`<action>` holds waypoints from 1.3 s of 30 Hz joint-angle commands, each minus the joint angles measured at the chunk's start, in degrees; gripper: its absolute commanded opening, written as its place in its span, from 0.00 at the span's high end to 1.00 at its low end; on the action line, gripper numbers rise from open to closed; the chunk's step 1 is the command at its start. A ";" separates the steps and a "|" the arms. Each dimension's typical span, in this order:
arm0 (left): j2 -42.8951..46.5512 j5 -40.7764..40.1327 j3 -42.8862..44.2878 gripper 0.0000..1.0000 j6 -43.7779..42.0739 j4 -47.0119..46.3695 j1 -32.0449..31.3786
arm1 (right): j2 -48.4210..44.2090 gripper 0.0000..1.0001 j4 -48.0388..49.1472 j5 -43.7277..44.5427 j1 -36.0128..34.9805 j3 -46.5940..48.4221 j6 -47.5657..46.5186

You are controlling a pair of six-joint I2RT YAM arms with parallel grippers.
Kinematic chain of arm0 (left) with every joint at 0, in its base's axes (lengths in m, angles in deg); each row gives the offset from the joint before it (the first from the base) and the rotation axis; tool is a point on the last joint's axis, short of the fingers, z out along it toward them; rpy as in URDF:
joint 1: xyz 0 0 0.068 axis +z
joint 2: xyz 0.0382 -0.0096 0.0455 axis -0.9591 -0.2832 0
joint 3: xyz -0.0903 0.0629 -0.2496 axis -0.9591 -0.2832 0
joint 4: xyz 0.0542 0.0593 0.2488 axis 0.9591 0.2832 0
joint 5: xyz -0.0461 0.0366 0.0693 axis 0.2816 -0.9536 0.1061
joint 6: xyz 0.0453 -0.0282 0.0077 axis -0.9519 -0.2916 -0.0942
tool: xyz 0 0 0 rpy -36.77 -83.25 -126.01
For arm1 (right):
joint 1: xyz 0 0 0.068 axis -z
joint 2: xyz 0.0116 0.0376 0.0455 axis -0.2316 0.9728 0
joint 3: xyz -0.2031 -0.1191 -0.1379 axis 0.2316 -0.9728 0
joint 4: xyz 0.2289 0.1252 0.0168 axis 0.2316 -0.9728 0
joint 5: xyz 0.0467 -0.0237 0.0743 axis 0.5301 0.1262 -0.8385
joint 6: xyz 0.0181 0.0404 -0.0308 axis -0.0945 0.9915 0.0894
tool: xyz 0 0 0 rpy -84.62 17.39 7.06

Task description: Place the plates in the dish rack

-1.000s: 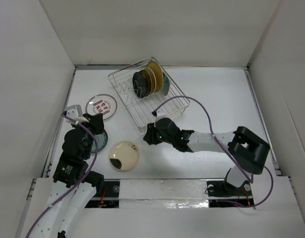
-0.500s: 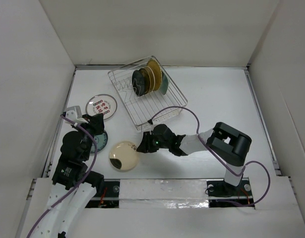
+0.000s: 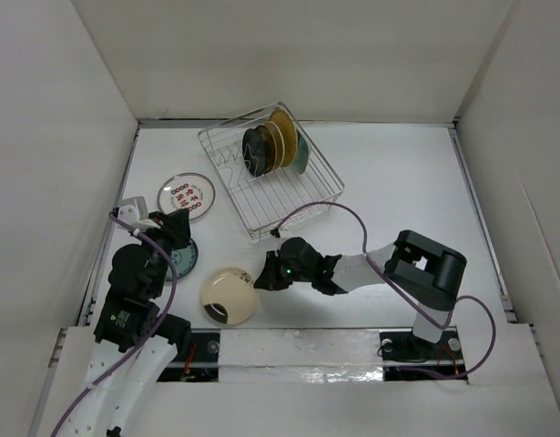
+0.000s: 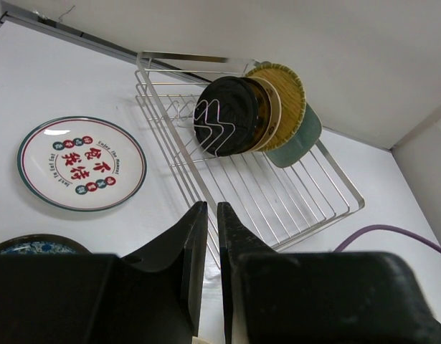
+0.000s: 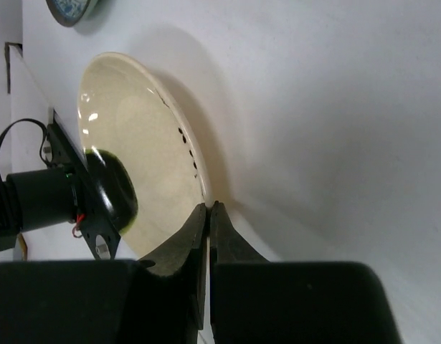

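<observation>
Right arm [image 3: 352, 269] reaching low leftward, jaws pinching blotched cream plate [image 3: 228, 296] (tilted)

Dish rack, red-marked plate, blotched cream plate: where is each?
dish rack [image 3: 284, 200], top view, bare wire floor.
white plate with red marks [image 4: 82, 163], left wrist view, its centre.
cream plate with dark blotch [image 3: 230, 291], top view, its middle.

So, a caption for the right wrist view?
Right gripper shut on the rim of the cream, dark-blotched plate.

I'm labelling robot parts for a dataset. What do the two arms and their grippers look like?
Both arms, left arm and right arm, have white links and black joint housings. A purple cable runs along each. The left gripper and right gripper have black, flat, tapered fingers.
</observation>
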 commanded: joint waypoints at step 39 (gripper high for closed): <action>-0.51 -0.28 -0.41 0.89 -0.75 -2.48 -0.23 | 31.81 1.00 -41.15 70.94 11.13 92.06 -53.07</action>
